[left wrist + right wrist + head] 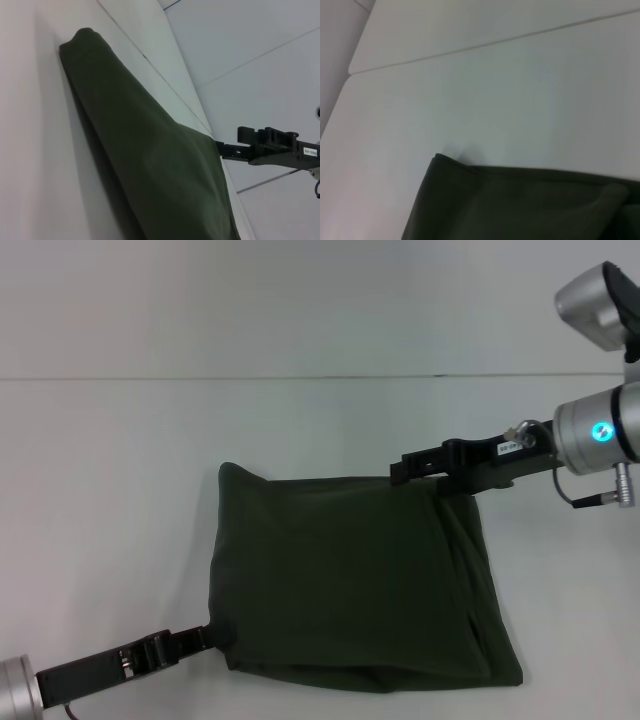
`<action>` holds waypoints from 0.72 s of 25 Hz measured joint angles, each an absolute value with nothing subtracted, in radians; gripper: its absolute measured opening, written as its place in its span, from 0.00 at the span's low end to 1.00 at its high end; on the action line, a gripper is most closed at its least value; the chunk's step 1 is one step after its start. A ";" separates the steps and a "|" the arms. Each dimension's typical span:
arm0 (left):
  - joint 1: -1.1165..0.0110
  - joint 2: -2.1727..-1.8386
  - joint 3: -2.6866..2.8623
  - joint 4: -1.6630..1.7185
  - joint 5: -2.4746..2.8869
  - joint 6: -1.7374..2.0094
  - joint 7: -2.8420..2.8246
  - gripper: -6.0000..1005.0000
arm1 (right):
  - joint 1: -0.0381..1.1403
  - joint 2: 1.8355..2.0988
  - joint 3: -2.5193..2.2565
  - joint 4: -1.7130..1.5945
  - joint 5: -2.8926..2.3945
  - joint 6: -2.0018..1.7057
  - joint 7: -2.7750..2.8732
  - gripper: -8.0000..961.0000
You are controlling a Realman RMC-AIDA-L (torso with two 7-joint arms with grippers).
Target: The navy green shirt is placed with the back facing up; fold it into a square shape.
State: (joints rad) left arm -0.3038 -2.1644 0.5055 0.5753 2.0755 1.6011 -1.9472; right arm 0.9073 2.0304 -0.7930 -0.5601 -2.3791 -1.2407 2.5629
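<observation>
Now the shirt lies soft & floppy, so grab corners. Left claw pinches its near corner; right claw at far edge, can't tell its grip.

Navy green shirt folded, roughly square (plain side up) on white table. Left gripper at near-left corner; right gripper at far-right edge.

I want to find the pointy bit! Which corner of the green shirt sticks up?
The far left corner of the navy green shirt. It pokes up in a peak; the other corners lie flatter or sit at the grippers.
</observation>
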 joint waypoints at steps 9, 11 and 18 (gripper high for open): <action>-0.300 -2.164 0.493 0.573 2.073 1.607 -1.928 0.08 | 0.870 2.030 -0.791 -0.604 -2.315 -1.226 2.556 0.96; -0.301 -2.163 0.494 0.573 2.074 1.615 -1.921 0.08 | 0.842 2.024 -0.789 -0.630 -2.266 -1.230 2.543 0.96; -0.283 -2.162 0.459 0.578 2.076 1.663 -1.864 0.20 | 0.727 2.010 -0.768 -0.670 -1.981 -1.241 2.400 0.96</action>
State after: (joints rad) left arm -0.2829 -2.1615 0.4589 0.5782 2.0757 1.6631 -1.8639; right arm 0.7268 2.0102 -0.7681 -0.6698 -1.9809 -1.2405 2.3998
